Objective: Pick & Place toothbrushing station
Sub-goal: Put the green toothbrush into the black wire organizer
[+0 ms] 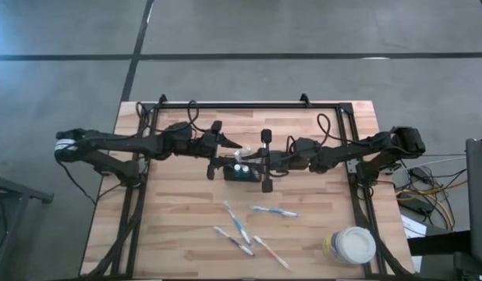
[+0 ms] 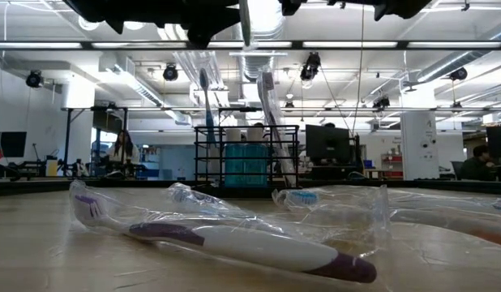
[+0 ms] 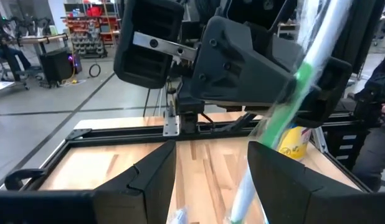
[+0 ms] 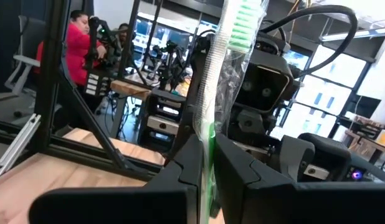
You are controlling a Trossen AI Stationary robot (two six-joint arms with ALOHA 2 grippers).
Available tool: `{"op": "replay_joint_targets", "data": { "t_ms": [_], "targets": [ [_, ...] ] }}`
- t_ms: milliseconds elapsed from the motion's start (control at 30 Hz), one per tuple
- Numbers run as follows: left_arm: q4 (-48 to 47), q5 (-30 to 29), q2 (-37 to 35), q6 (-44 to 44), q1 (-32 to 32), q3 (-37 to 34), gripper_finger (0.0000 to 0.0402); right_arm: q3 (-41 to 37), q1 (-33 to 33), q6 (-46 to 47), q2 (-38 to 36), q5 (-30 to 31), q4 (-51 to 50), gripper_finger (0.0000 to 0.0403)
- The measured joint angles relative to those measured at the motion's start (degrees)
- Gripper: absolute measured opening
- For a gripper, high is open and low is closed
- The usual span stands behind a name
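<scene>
The black caddy (image 1: 241, 172) stood in the middle of the surface (image 1: 178, 226), between both arms. The right fingers (image 4: 208, 171) pinched a wrapped green toothbrush (image 4: 225, 81) upright, likely so it could drop into the caddy. The left fingers (image 3: 211, 171) were wide apart and held nothing, just beside it.

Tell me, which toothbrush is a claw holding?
The green-bristled wrapped toothbrush, pinched upright in the right claw above the caddy; the other loose ones lie flat on the table.

Overhead straight down, low level across the table (image 1: 186, 242) — wrist cameras facing each other — the first two sharing the caddy (image 1: 240, 172).
</scene>
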Motion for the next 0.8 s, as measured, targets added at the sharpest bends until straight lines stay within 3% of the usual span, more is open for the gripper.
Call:
{"op": "replay_joint_targets", "data": {
  "t_ms": [200, 567, 800],
  "targets": [
    [-0.3, 1.2, 1.1, 0.1, -0.5, 1.1, 0.0204, 0.0, 0.0, 0.1, 0.1, 0.2, -0.4, 0.002],
    [-7.1, -0.3, -4.3, 0.3, -0.6, 1.1, 0.0204, 0.0, -0.1, -0.7, -0.2, 1.4, -0.5, 0.002],
    [-7.1, 1.7, -2.8, -1.0, -0.6, 1.5, 0.0204, 0.0, -0.2, -1.1, -0.1, 1.6, 0.1, 0.002]
  ]
}}
